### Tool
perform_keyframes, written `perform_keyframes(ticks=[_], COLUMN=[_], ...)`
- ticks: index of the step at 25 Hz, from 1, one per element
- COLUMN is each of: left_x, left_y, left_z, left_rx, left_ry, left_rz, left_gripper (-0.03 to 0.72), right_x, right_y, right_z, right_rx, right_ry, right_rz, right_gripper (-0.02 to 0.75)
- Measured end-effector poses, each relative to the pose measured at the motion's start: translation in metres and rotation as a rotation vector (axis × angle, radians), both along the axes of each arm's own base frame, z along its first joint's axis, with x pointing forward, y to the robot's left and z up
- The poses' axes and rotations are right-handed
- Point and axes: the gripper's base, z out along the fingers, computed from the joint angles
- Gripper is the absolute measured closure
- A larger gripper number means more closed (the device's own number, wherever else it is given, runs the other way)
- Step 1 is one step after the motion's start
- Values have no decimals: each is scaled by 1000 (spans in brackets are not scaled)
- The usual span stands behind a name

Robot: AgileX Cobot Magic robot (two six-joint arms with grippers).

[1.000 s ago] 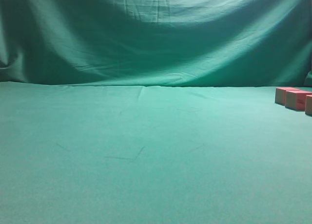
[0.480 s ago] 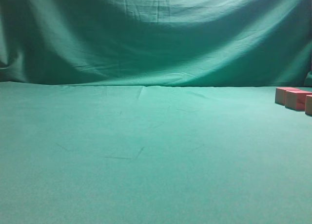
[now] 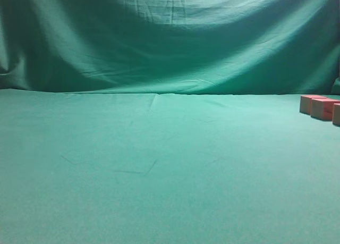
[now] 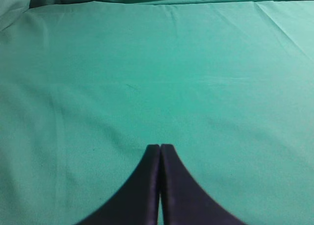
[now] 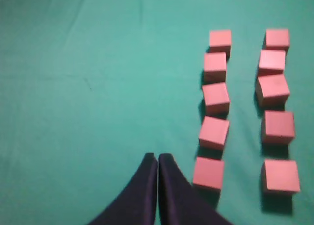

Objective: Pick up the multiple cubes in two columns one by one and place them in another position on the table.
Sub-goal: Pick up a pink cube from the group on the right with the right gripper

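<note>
Black tools, left (image 4: 160,147) and right (image 5: 157,156), are pressed closed, holding nothing.

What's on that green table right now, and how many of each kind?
Pink cubes, left column: 5
Pink cubes, right column: 5
Robot grippers, both with jaws closed and empty, left gripper and right gripper: 2
Total: 12 things, 10 of them cubes, resting on the table, and 2 grippers above it.
</note>
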Motion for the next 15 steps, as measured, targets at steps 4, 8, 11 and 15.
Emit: perform_keyframes(ticks=[4,8,11,15], left_x=[0,0,0,0], left_y=[0,0,0,0], left_z=[0,0,0,0], left_rx=[0,0,0,0], left_ry=[0,0,0,0], left_rz=[0,0,0,0], left_gripper=[688,688,688,688], right_x=[20,33,39,43], right_y=[-8,-16,-18,-12], right_z=[2,3,-4,-16], right_rx=[-37,-66,-65,-94], right_ry=[228,378,459,564], right_rz=[-51,-120,-141,-130], right_gripper=[738,738,738,738])
